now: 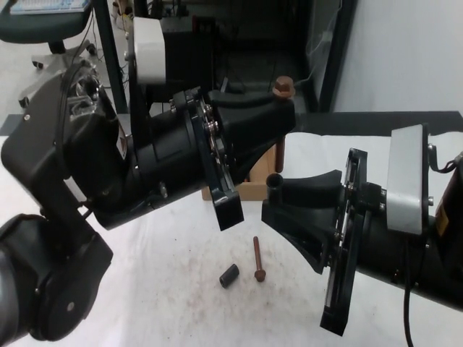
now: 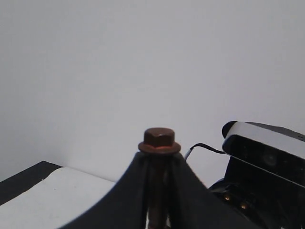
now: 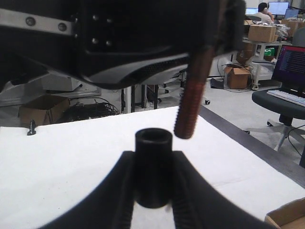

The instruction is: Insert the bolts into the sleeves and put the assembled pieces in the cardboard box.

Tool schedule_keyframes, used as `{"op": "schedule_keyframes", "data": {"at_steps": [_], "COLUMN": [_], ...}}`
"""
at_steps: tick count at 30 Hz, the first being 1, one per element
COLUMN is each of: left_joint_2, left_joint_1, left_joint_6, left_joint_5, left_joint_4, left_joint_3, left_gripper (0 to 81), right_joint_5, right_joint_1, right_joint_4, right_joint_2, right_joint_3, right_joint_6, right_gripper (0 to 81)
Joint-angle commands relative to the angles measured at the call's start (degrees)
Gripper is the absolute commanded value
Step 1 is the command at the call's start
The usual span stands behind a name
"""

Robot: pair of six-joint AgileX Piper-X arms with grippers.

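Observation:
My left gripper (image 1: 281, 108) is shut on a copper bolt (image 1: 282, 88) and holds it upright, head up; the hexagonal bolt head (image 2: 159, 140) sticks out above the fingers. Just below it my right gripper (image 1: 278, 196) is shut on a black sleeve (image 1: 274, 182) with its opening facing up. In the right wrist view the bolt's threaded shaft (image 3: 193, 102) hangs with its tip just above and beside the rim of the sleeve (image 3: 153, 164); it is not inside. A second sleeve (image 1: 229, 275) and a second bolt (image 1: 257, 259) lie loose on the white table.
The cardboard box (image 1: 246, 191) sits behind the two grippers, mostly hidden by the left arm; its corner (image 3: 288, 217) shows in the right wrist view. A small bolt-like part (image 3: 31, 128) stands far off on the white table cover (image 1: 166, 289).

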Motion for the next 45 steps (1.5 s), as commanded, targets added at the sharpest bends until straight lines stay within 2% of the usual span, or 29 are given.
{"op": "schedule_keyframes", "data": {"at_steps": [1,10,15,24,33,45], "left_joint_2": [-0.2,-0.8,-0.8,-0.8,-0.8,-0.8], "left_joint_1": [-0.2,-0.2,-0.2,-0.2,-0.2,-0.2], "left_joint_6": [0.0,0.0,-0.4,-0.4,0.0,2.4], "left_joint_5": [0.0,0.4,4.5,4.5,1.3,1.4], "left_joint_4": [-1.6,-1.8,-1.8,-1.8,-0.2,2.5], "left_joint_3": [-0.5,-0.5,-0.5,-0.5,-0.5,-0.5], "left_gripper": [0.2,0.2,0.2,0.2,0.2,0.2], "right_joint_5": [0.8,1.5,1.7,2.5,2.6,2.1], "right_joint_1": [0.1,0.1,0.1,0.1,0.0,0.0], "right_joint_4": [-1.1,-1.1,-1.1,-1.1,-1.1,-1.1], "right_joint_2": [-0.1,-0.1,-0.1,-0.1,-0.1,-0.1], "right_joint_3": [-0.7,-0.7,-0.7,-0.7,-0.7,-0.7], "right_joint_6": [0.0,1.7,1.7,2.8,2.8,2.8], "right_gripper": [0.8,0.8,0.8,0.8,0.8,0.8]}}
